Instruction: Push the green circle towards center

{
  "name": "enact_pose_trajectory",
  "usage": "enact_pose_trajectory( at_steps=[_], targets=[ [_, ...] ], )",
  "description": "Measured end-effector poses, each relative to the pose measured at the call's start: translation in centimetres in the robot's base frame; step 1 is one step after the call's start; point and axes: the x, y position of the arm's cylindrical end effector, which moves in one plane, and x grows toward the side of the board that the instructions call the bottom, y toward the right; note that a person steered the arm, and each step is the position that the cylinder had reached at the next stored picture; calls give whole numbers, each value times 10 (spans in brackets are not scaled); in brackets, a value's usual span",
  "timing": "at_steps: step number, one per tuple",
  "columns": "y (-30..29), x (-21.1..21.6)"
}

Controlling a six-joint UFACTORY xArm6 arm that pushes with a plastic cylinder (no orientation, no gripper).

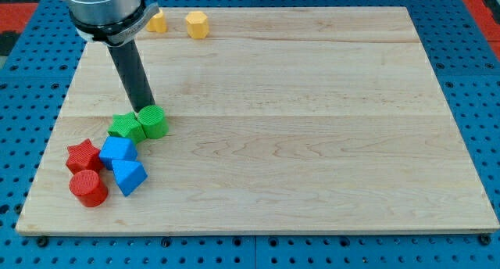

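Note:
The green circle (155,122) is a round green block at the view's left on the wooden board (312,128). It touches a green star-like block (126,127) on its left. My tip (145,108) is the lower end of the dark rod and stands just above and left of the green circle, at its top edge, seemingly touching it.
Below the green blocks lie two blue blocks (118,151) (129,176), a red star (83,155) and a red cylinder (88,188). Two yellow blocks (158,21) (196,24) sit at the board's top left edge. Blue pegboard surrounds the board.

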Motion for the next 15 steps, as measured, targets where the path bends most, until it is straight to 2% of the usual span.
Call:
enact_pose_trajectory(
  at_steps=[2,3,4,5,6,7,8,9,10,11,14,15],
  targets=[
    [-7,-15],
    [-73,-13],
    [-134,51],
    [-132,117],
    [-100,177],
    [-77,153],
    [-49,97],
    [-18,82],
    [-10,74],
    [-10,44],
    [49,31],
    [80,-4]
  ],
)
